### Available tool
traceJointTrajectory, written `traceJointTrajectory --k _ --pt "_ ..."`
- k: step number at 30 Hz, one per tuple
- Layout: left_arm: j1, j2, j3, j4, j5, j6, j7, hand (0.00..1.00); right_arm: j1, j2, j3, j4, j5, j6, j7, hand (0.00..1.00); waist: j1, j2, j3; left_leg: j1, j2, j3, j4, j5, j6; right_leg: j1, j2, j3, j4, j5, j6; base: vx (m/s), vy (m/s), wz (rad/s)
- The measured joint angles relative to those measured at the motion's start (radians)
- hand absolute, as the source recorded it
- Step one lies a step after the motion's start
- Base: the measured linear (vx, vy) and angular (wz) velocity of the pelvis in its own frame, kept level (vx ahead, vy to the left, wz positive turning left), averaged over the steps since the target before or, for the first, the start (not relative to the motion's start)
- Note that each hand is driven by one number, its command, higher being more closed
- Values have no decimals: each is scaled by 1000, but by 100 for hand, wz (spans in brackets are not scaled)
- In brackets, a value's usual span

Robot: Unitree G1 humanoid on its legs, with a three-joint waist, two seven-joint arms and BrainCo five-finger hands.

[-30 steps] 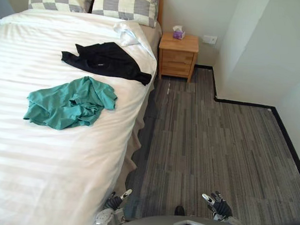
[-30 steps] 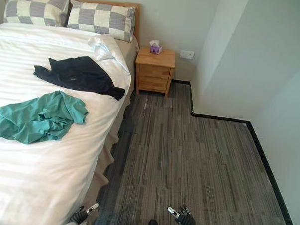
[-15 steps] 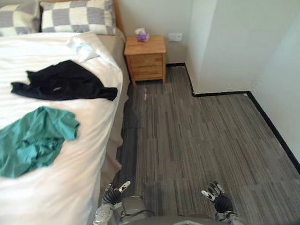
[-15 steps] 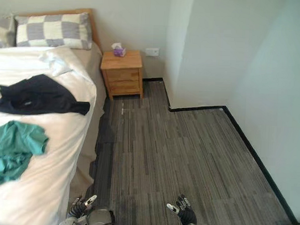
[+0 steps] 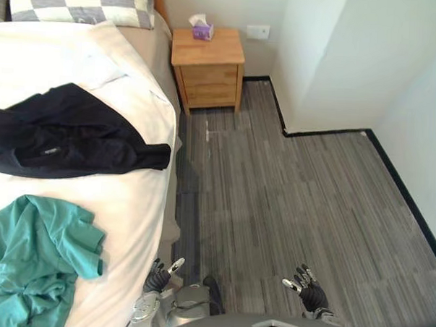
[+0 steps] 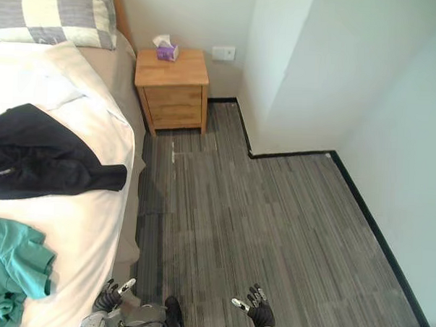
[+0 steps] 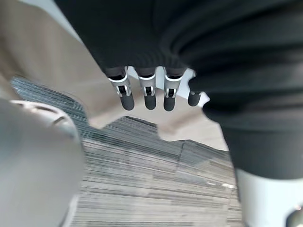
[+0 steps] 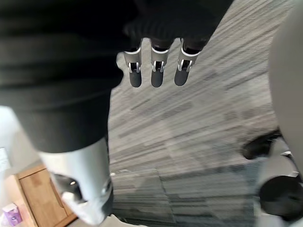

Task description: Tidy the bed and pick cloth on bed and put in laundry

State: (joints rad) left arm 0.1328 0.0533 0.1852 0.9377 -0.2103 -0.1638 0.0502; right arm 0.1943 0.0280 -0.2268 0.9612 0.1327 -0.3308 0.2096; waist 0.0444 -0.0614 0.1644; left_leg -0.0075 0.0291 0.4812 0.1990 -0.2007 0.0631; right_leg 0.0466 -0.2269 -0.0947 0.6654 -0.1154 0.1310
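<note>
A black garment (image 5: 71, 139) lies spread across the white bed (image 5: 129, 203), one sleeve reaching the bed's right edge. A crumpled teal garment (image 5: 33, 260) lies closer to me on the same bed, at the lower left. My left hand (image 5: 157, 278) hangs low beside the bed's near corner, fingers (image 7: 146, 96) straight and empty. My right hand (image 5: 310, 292) hangs over the floor at the lower right, fingers (image 8: 155, 73) straight, holding nothing. Both hands are well short of the clothes.
A wooden nightstand (image 5: 207, 70) with a purple tissue box (image 5: 203, 29) stands against the far wall beside the bed. A checked pillow (image 5: 80, 1) lies at the bed's head. Grey striped carpet (image 5: 296, 203) runs to the right up to a jutting white wall corner (image 5: 308, 80).
The camera has swung and moved nearer the bed's side, so the bed now sits further left and the nightstand nearer. Both hands stay low and open. The clothes have not moved.
</note>
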Motion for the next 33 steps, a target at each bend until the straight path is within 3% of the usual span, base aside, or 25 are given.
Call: traceJointTrajectory --k 1,2,3,5,7,9,10,12,13,14,16,17,18,19,20,22,23,24,26,27,29,30,31,32,33 --pt "0 7 -19 16 5 0 1 0 1 -12 -1 0 1 -1 -1 0 -16 -4 2 53 -25 -16 -38 -9 0 -81 -36 2 186 122 17 206 48 25" --pt "-1 16 -29 30 6 0 1 0 1 -20 -2 -2 2 -3 -1 0 -30 -5 2 87 -32 -26 -52 -16 -3 -130 -49 0 294 151 11 279 53 26" --pt "-5 20 -28 41 5 0 2 0 1 -31 0 -9 2 -7 1 0 -40 -3 3 119 -31 -35 -58 -31 -12 -197 -54 -4 393 115 -17 217 34 23" --pt "-13 14 -30 71 5 3 1 0 10 -45 -3 -25 2 -26 7 0 -69 4 8 167 -23 -72 -75 -52 -19 -313 -37 -32 450 30 -32 293 -9 44" --pt "-31 8 -34 79 6 9 -1 0 48 -47 -3 -14 7 -47 -2 0 -87 20 25 215 4 -120 -78 -74 -18 -374 -11 -94 345 -64 -36 398 -110 85" --pt "-32 -4 -32 77 9 20 -2 0 100 -37 -15 -16 75 -72 -12 0 -95 37 36 266 41 -177 -79 -108 -63 -407 13 -169 51 -61 -56 514 -239 91" --pt "-34 -7 -29 77 10 23 -2 0 103 -35 -15 -16 90 -74 -10 0 -97 41 39 277 49 -185 -80 -117 -72 -410 19 -181 -16 -53 -60 637 -337 69" --pt "-35 -17 -25 76 16 26 -5 0 117 -33 -17 -22 113 -88 7 0 -105 53 46 324 80 -197 -99 -147 -114 -422 49 -192 -288 37 -73 553 -308 38" --pt "-34 -37 -23 81 17 30 -5 0 115 -44 -24 -23 121 -93 26 0 -111 80 56 364 115 -195 -117 -155 -131 -409 87 -196 -300 123 -156 698 -323 0" --pt "-36 -49 -24 82 27 30 -9 0 104 -62 -26 -26 117 -102 22 0 -87 110 61 380 143 -172 -125 -107 -153 -418 106 -201 -237 86 -183 684 -322 -2" --pt "-41 -65 -26 70 36 29 -8 0 103 -47 -41 -30 119 -124 22 0 -112 101 81 426 129 -186 -140 11 -160 -473 46 -194 -1 22 -225 565 -357 25" --pt "-29 -67 -23 75 35 29 -1 0 113 -49 -35 -42 117 -143 23 0 -133 102 78 458 132 -199 -136 59 -170 -503 40 -193 66 -30 -176 551 -442 38" --pt "-4 -64 -21 75 35 28 0 0 123 -44 -22 -41 116 -147 22 0 -135 97 52 467 133 -199 -114 72 -171 -483 49 -192 -25 -44 -196 428 -360 12" --pt "4 -83 -9 79 34 26 2 0 125 -61 -32 -39 118 -154 27 0 -140 119 41 471 167 -200 -61 75 -170 -458 80 -207 -8 -128 -212 605 -404 -33" --pt "9 -91 9 78 25 25 2 0 121 -71 -40 -34 118 -157 22 0 -134 153 27 418 206 -221 70 128 -186 -431 118 -209 -17 -167 -216 543 -331 -37" --pt "8 -98 22 68 -1 12 2 0 118 -76 -38 -36 116 -158 17 0 -137 153 43 257 261 -312 408 282 -230 -337 174 -200 -104 -190 -213 578 -287 -27" --pt "10 -95 38 60 -13 -3 1 0 118 -80 -36 -34 105 -158 11 0 -131 158 52 138 300 -325 668 231 -236 -249 213 -192 -187 -182 -222 495 -196 -27" --pt "10 -93 60 41 -16 -6 1 0 116 -78 -32 -34 88 -157 3 0 -129 154 58 77 313 -322 786 183 -235 -186 225 -189 -235 -175 -235 486 -165 -29" --pt "14 -83 65 -6 -16 -6 0 0 119 -84 5 -38 23 -156 -17 0 -95 116 70 -76 297 -277 861 78 -202 -30 228 -164 -348 -174 -250 460 -128 -35" --pt "14 -83 65 -13 -16 -6 -1 0 119 -86 5 -38 6 -156 -17 0 -87 115 68 -108 292 -264 846 57 -195 0 227 -159 -373 -174 -250 470 -66 -47" --pt "10 -89 70 -17 -56 -20 -10 0 117 -89 2 -38 -27 -156 -18 0 -59 111 68 -182 269 -186 724 -3 -172 72 214 -138 -412 -158 -237 557 20 -55" --pt "8 -87 77 -22 -77 -22 -16 0 118 -84 4 -38 -45 -157 -17 0 -48 96 65 -208 238 -101 571 -18 -151 123 191 -138 -438 -162 -218 544 54 -52" --pt "7 -86 92 -22 -83 -21 -23 0 118 -77 4 -42 -66 -160 -17 0 -48 86 64 -212 211 -36 448 3 -127 157 178 -142 -456 -172 -192 464 49 -32" --pt "6 -85 97 -22 -84 -21 -25 0 120 -76 5 -49 -81 -168 -16 0 -51 86 61 -219 188 42 308 70 -76 184 173 -150 -471 -184 -169 613 103 22" --pt "6 -73 104 -19 -84 -15 -34 0 123 -60 4 -50 -91 -169 -19 0 -57 77 45 -210 162 209 201 110 110 223 168 -185 -477 -208 -128 635 123 60"
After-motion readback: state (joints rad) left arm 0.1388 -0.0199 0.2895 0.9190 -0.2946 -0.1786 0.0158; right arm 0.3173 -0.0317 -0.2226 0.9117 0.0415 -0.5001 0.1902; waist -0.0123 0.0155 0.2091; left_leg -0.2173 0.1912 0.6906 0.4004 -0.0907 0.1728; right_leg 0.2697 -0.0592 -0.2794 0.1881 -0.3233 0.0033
